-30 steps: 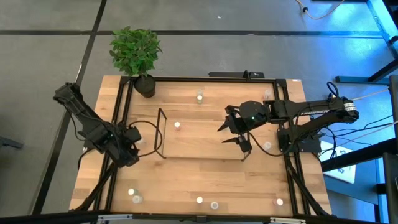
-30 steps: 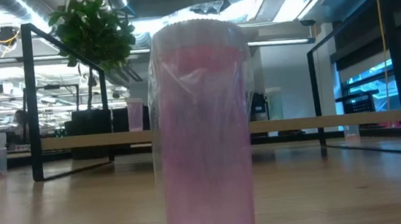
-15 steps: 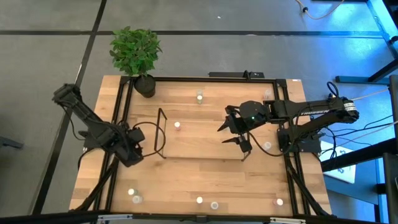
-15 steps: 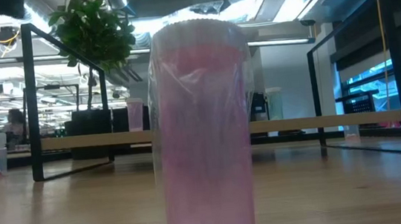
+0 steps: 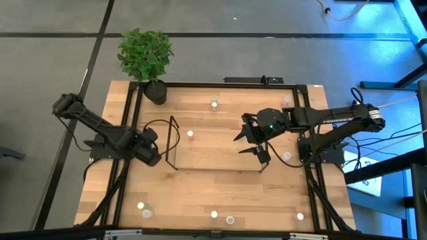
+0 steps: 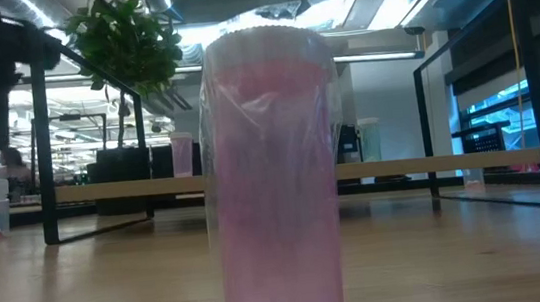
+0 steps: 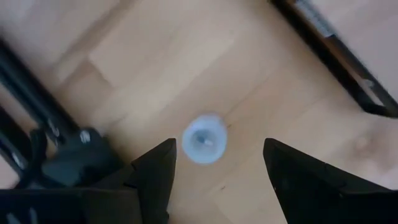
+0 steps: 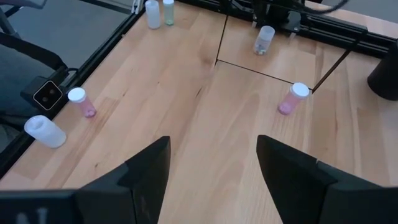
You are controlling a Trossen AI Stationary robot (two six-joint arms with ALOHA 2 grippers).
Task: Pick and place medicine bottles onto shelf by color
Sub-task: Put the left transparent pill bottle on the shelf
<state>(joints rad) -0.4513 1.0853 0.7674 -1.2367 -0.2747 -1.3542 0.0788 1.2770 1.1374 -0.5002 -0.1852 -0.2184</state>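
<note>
The left gripper, fingers spread, hovered over a clear bottle left of the shelf. The right gripper hung spread mid-table.

Potted plant stood at far left corner of wooden tabletop, leaves overhanging edge, dark pot just inside black frame. Frame ran round tabletop edges. Grey floor lay beyond, crossed by dark lines. In low view, plant rose behind frame upright; office room with ceiling lights lay past far edge.
</note>
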